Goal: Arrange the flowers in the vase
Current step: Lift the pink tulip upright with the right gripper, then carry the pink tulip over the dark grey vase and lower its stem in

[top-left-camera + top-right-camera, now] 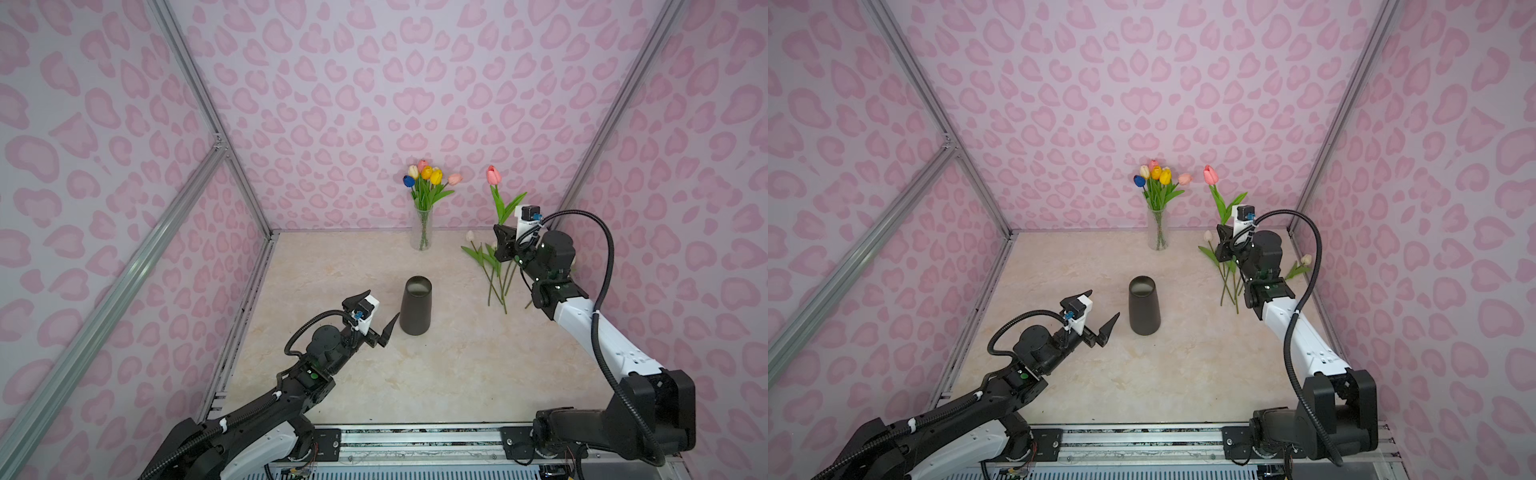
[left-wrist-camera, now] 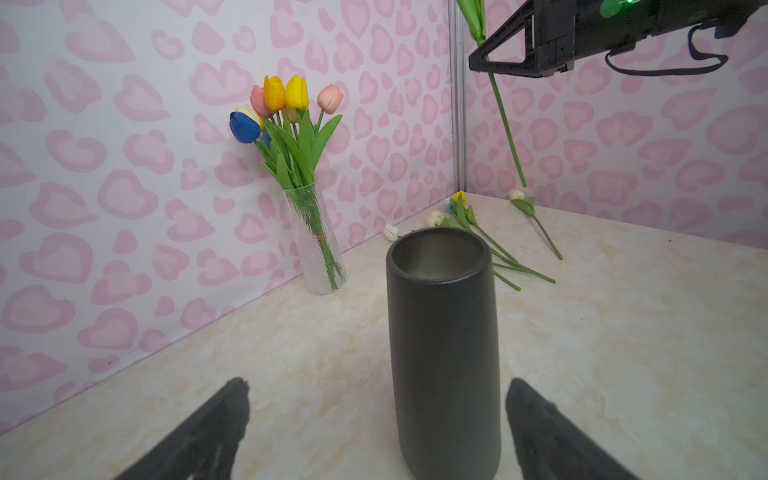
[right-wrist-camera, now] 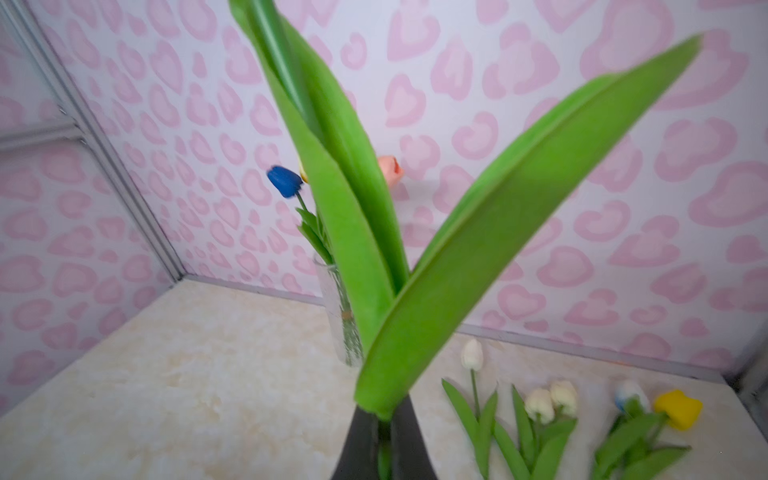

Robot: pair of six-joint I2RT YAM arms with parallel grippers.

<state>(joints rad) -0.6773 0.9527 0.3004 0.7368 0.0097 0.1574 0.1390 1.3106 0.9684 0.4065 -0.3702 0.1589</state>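
The flowers sit in three places: a bunch (image 1: 428, 176) stands in the clear glass vase (image 1: 422, 235) at the table's (image 1: 332, 266) 12 o'clock edge, loose tulips (image 1: 484, 259) lie flat near 2 o'clock, and one pink tulip (image 1: 493, 175) is held upright above them. The right arm stretches forward, and its gripper (image 3: 384, 419) points toward 11 o'clock, clamped tight on that stem below the leaves. The left arm reaches low, its gripper (image 1: 1101, 307) spread wide at the dark vase's (image 1: 417, 307) 8 o'clock, holding nothing.
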